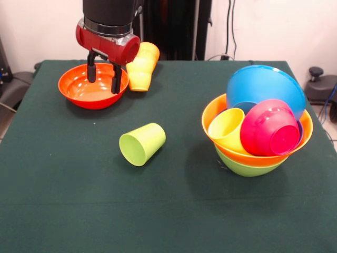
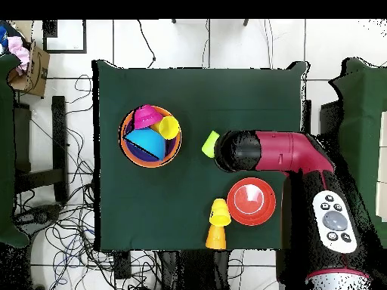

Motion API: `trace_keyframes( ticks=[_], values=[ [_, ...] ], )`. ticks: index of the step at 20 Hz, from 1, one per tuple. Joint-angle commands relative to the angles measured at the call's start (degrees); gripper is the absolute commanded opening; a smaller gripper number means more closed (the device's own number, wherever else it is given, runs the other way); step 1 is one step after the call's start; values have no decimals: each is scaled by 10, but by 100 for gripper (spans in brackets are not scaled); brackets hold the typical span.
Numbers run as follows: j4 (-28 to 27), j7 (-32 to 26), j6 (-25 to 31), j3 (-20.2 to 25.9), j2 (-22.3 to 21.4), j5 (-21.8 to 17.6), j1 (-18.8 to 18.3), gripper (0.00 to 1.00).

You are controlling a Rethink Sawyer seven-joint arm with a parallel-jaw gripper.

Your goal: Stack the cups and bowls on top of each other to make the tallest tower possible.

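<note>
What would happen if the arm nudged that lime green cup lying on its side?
The lime green cup lies on its side on the green tablecloth, so it would probably roll. Being tapered, it would likely curve round rather than run straight. It looks like thin glossy plastic, so probably light and somewhat slippery to grip.

Front view: camera low, angled down across table (image 1: 79, 211), close range; gripper (image 1: 104, 73) enters at top left, table fills most of frame. Overhead view: camera high, straight down, farther off; full table (image 2: 189, 91) plus surrounding floor visible, arm (image 2: 287, 155) over table's right side. Shared area: tabletop around gripper, red-orange bowl (image 1: 92, 87) (image 2: 249, 202) beside it, stacked bowls (image 1: 258, 126) (image 2: 150, 137) opposite.
</note>
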Motion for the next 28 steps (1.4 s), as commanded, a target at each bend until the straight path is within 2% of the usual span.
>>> trace_keyframes(
  ticks=[1, 10, 28],
  values=[
    [67, 31, -91, 47, 29, 42, -23, 100],
    [51, -1, -92, 44, 43, 52, -26, 100],
    [50, -7, -88, 44, 43, 62, -26, 100]
  ],
)
